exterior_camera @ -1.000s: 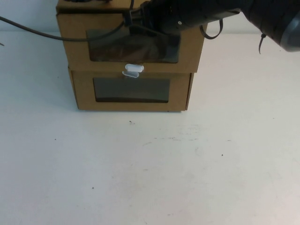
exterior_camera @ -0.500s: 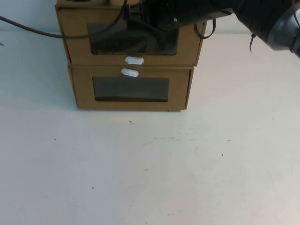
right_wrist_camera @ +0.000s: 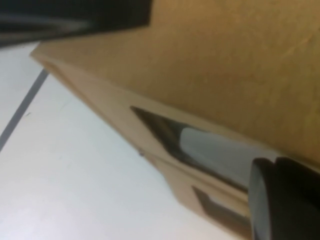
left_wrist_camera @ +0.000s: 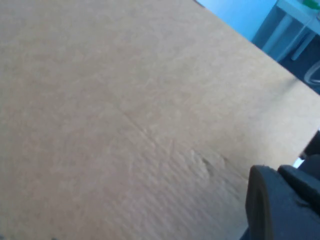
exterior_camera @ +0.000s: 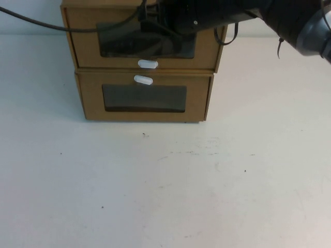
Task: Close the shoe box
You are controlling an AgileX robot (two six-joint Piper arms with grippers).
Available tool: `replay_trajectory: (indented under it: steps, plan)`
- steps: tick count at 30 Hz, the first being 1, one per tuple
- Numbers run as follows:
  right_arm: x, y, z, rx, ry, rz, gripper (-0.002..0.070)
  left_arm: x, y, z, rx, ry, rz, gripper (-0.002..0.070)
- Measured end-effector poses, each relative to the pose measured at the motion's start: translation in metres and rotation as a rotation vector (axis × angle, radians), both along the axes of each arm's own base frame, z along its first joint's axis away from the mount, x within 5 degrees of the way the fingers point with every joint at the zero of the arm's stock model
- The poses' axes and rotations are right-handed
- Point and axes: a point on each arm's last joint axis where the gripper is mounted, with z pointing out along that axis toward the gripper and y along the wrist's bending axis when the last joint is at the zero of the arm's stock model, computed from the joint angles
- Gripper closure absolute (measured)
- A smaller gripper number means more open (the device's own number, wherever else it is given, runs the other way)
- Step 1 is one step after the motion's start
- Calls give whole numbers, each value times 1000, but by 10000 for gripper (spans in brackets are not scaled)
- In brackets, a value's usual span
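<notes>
Two brown cardboard boxes are stacked at the back of the table. The upper one is the shoe box point(exterior_camera: 83, 46), with its white pull tab point(exterior_camera: 148, 64) below its window point(exterior_camera: 119, 44). Its drawer front sits about flush with its shell. My right gripper point(exterior_camera: 155, 26) reaches in from the upper right, shut and pressed against the window; the right wrist view shows it point(right_wrist_camera: 275, 200) close to the box front point(right_wrist_camera: 225, 65). My left gripper point(left_wrist_camera: 278, 200) is shut, resting on plain cardboard point(left_wrist_camera: 125, 100). It is out of the high view.
The lower box point(exterior_camera: 93, 98) has its white tab point(exterior_camera: 143, 79) above its window and is closed. A black cable point(exterior_camera: 36, 23) runs from the left over the upper box. White table point(exterior_camera: 165, 181) lies in front of the boxes.
The upper box's drawer front has slid back from sticking out over the lower box to about flush. My right gripper has moved back with it.
</notes>
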Motion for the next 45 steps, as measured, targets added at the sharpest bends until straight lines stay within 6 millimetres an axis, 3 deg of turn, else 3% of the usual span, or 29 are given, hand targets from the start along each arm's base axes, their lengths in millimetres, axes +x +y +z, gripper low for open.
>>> replay_trajectory:
  steps: [7,16,21,27,31,38,40,45]
  plan:
    - [-15,-4,10,-19,54,81,689,-17,10,27,104,-81,46,680]
    - [-71,-33,81,-69,-19,138,688,-82,36,92,216,-255,192,680]
    - [-104,-60,115,-134,-59,67,687,-107,43,93,192,-276,254,680]
    - [-148,-92,132,-189,-60,-4,687,-152,55,69,169,-298,327,680]
    - [-189,-118,124,-216,-67,-39,687,-204,64,50,117,-361,362,680]
    - [-284,-175,86,-146,-140,-150,687,-300,82,-10,-10,-528,438,680]
    - [-310,-189,64,-105,-159,-179,687,-328,89,-28,-33,-599,468,680]
    - [-357,-219,12,-28,-209,-257,687,-369,101,-84,-72,-681,539,680]
